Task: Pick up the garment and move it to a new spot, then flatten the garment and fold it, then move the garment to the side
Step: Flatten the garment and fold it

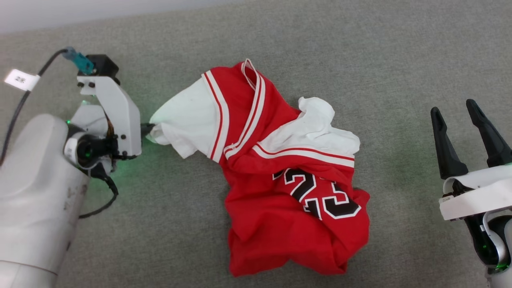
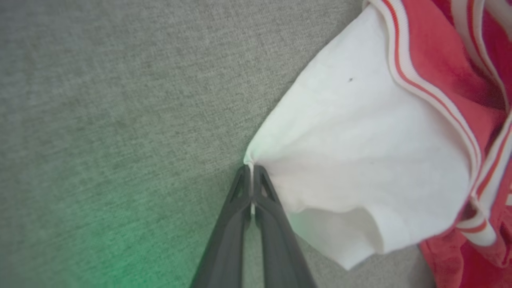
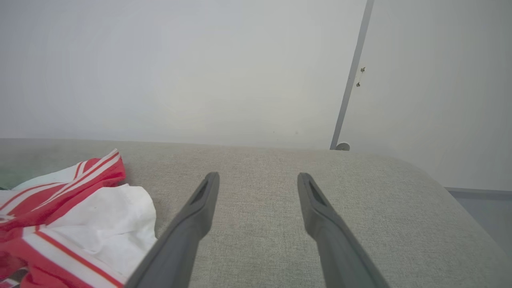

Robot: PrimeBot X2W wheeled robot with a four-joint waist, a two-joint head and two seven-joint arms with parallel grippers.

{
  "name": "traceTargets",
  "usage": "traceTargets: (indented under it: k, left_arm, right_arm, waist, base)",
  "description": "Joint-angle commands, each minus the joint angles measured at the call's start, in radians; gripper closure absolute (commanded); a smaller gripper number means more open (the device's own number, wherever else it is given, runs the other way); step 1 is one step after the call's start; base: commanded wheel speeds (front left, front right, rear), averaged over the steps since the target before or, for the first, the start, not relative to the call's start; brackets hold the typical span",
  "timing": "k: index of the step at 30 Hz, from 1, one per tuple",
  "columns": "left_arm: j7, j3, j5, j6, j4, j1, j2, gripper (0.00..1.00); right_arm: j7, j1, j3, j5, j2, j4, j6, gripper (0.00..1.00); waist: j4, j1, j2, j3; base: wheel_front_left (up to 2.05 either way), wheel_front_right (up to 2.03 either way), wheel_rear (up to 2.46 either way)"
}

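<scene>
**A:** What sits closest?

**B:** The left gripper (image 2: 252,176), its two dark fingers pressed together on the very tip of a white sleeve (image 2: 360,140). The right gripper (image 1: 466,116) hangs spread and empty, well off to the side.

**A:** And the garment?

**B:** The garment (image 1: 288,216) lies crumpled mid-way across the grey cushion (image 1: 400,60), number upward, between the two grippers and touching the left one alone.

**A:** How will it handle?

**B:** Soft, light and limp, I judge. Lifted by one sleeve tip it should dangle and bunch, and so thin a pinch might slip. A second hold on the other sleeve (image 1: 320,128) or the striped shoulder trim would spread it.

**A:** Farther off?

**B:** A pale wall (image 3: 200,60) behind the cushion's far edge.
</scene>
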Motion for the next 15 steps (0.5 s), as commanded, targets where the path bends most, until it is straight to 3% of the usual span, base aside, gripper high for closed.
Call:
traceTargets:
  k: [1, 15]
  left_arm:
    - [0.015, -0.023, 0.005, 0.000, 0.020, 0.068, -0.011, 1.00]
    - [-0.027, -0.022, 0.006, 0.014, -0.009, 0.087, -0.007, 1.00]
  right_arm:
    - [0.012, 0.004, 0.005, 0.013, -0.002, -0.005, -0.001, 0.00]
    - [0.168, -0.030, 0.071, 0.058, -0.057, -0.025, -0.001, 0.00]
  waist:
    - [0.012, 0.0000, 0.0000, -0.008]
    - [0.077, 0.0000, 0.0000, -0.037]
  base:
    - [0.00, 0.00, 0.00]
    - [0.00, 0.00, 0.00]
